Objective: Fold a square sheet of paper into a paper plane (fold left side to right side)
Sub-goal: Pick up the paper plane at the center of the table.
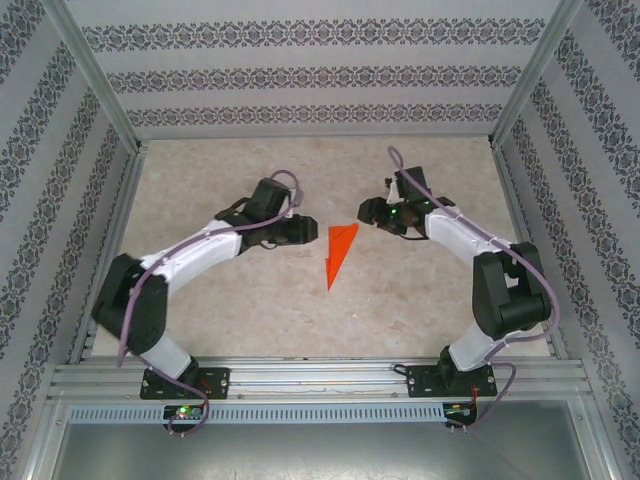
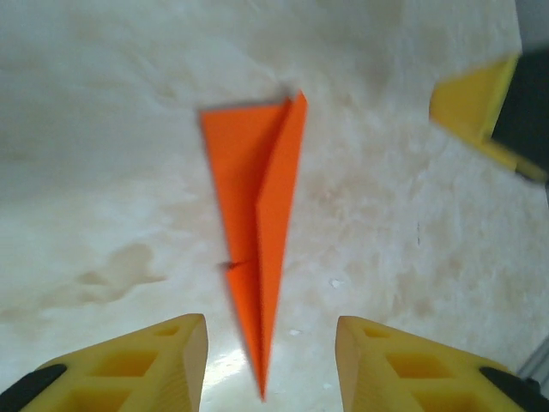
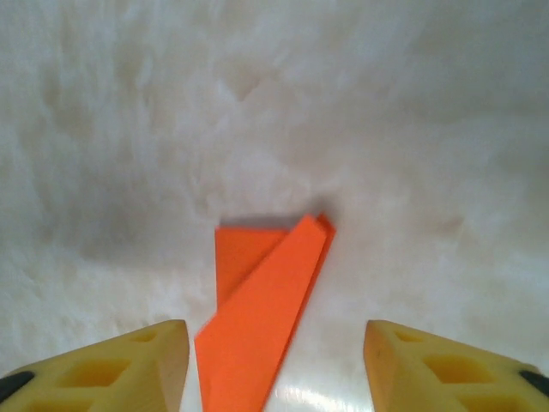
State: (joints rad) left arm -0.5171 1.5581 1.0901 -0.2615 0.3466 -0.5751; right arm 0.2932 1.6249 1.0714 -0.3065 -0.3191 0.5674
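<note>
Top view: paper plane [image 1: 340, 253] lies flat on the pale bench [image 1: 240, 310], about mid-frame, sharp tip toward the lower edge, broad tail toward the upper right. No square outline is left; the orange-red sheet is already a slim dart. Left tool [image 1: 306, 228] sits just left of the tail, right tool [image 1: 366, 212] just to its upper right, and neither is on the paper here. Left wrist view: the plane [image 2: 262, 232] runs down the middle of the frame, with one long layer lapped over another along a lengthwise crease and a short cross-crease low on its left edge. The tip ends between the yellow fingers [image 2: 163, 360] of the left tool [image 2: 271, 343], which stand well apart with nothing clamped and bench showing on both sides of the tip. A yellow finger of the other arm [image 2: 476, 107] shows blurred at upper right. Right wrist view: the tail end [image 3: 257, 318] sits at lower centre, the top flap slanting over the under layer. The right tool [image 3: 273, 343] also stands apart, holding nothing. Its left finger [image 3: 129, 360] is close to the paper's edge; cannot tell whether they touch. Judgement: folding looks essentially done, the side-over-side fold included, since the piece lies closed on itself along the centre line. What may be left is small, perhaps pressing the crease harder or spreading the wings. Whether the layers lie fully flat is not clear.
</note>
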